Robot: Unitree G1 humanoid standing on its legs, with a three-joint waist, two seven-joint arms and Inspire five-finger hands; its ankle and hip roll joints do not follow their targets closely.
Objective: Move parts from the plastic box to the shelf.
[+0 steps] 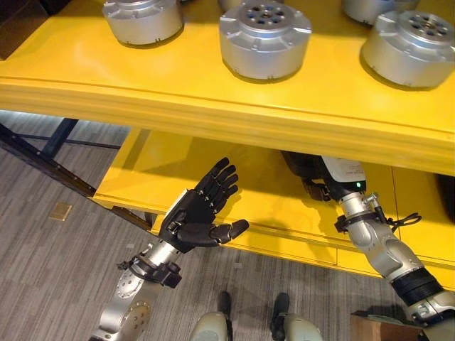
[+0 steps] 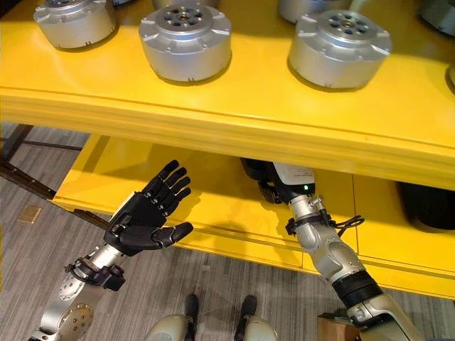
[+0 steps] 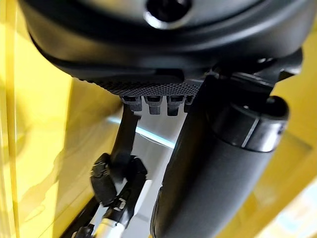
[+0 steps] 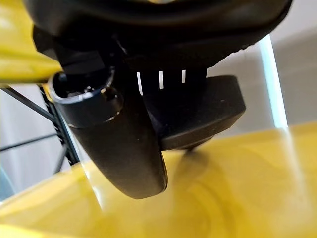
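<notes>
Several silver round motor parts (image 1: 264,39) stand on the upper board of a yellow shelf (image 1: 213,106). My left hand (image 1: 195,213) hovers open in front of the lower shelf board (image 1: 163,170), palm up, holding nothing. My right hand (image 2: 266,181) reaches in over the lower board, its front hidden under the upper board. In the right wrist view its thumb (image 4: 114,144) lies beside a dark rounded shape (image 4: 198,114) just above the yellow board; I cannot tell what that shape is.
A dark object (image 2: 426,206) lies at the right end of the lower board. Black frame bars (image 1: 43,156) run under the shelf on the left. A brown box corner (image 1: 377,328) shows at the lower right, on grey carpet.
</notes>
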